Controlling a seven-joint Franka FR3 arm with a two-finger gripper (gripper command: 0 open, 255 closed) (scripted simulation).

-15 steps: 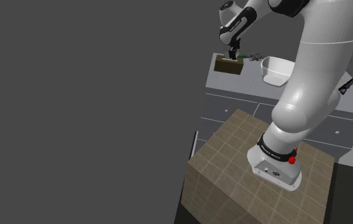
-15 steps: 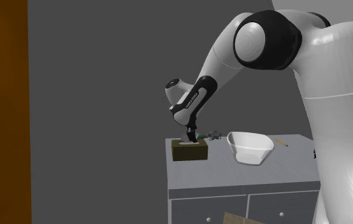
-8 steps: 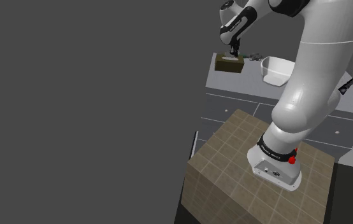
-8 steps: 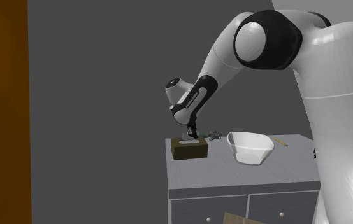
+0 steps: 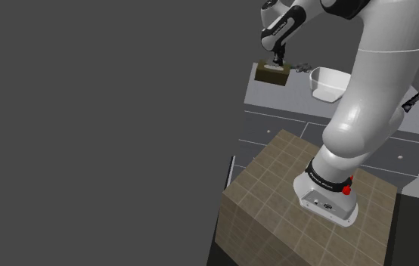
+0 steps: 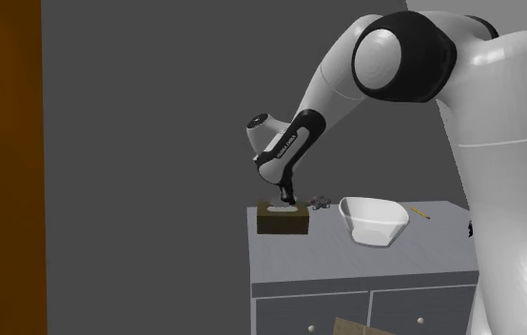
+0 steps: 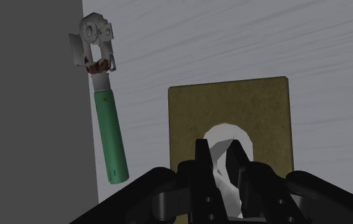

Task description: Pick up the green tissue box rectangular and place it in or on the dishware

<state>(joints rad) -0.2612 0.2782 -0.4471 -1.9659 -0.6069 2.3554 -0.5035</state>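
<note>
The olive tissue box [image 7: 264, 108] hangs slightly higher than a second ago. It has risen with the pincer [image 7: 219, 145], which pinches it by the white tissue [image 7: 227, 130] in its slot, so the lift off the desk [image 6: 347, 262] seems begun. The white bowl [image 6: 376, 224] waits beside the pincer. The arm stretches far out, wrist bent, pincer pointing straight down.

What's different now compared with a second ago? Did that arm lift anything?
The black gripper, pinching the white tissue in the olive-brown rectangular tissue box, rose slightly and drew the box up with it. The white bowl on the grey countertop stayed where it was.
</note>
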